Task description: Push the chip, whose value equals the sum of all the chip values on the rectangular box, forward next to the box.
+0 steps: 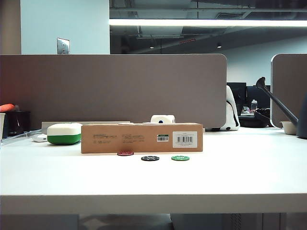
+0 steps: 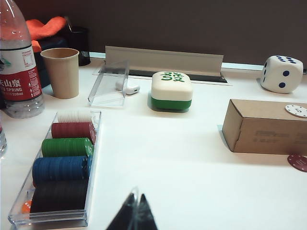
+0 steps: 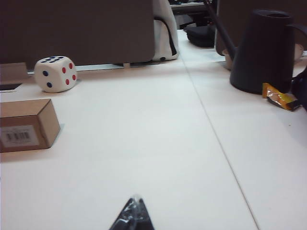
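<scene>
Cardboard box (image 1: 141,138) touches round red chip (image 1: 125,153); both hands (image 2: 132,214) (image 3: 131,216) closed.

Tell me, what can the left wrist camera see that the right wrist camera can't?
Only the left wrist view shows the tray of stacked chips, the water bottle, the paper cup, the white-and-green case, the dark-red chip and the left gripper, shut.

Only the right wrist view shows the black watering can, the snack wrapper and the right gripper, shut.

Both show the rectangular box and the big dice.
</scene>
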Robot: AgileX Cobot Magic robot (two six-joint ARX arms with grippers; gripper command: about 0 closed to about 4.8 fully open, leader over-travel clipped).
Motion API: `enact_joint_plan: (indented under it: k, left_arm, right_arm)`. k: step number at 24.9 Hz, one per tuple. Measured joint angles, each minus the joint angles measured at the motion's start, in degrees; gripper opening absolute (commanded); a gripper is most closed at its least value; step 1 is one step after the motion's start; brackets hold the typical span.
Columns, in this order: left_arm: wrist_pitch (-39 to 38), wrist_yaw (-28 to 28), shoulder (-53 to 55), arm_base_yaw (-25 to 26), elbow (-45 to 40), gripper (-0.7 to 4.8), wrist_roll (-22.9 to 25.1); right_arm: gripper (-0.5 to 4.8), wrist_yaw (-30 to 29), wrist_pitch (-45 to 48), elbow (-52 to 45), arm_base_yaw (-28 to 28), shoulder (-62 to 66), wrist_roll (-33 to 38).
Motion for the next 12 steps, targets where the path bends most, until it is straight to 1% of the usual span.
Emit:
enact_joint_plan:
  k: [12]
  left_arm:
    - [0.00, 0.00, 0.00, 0.00, 0.00, -0.05, -0.02]
  right_arm:
    - [-0.04, -0.02, -0.02, -0.02, -0.79, 0.00, -0.17]
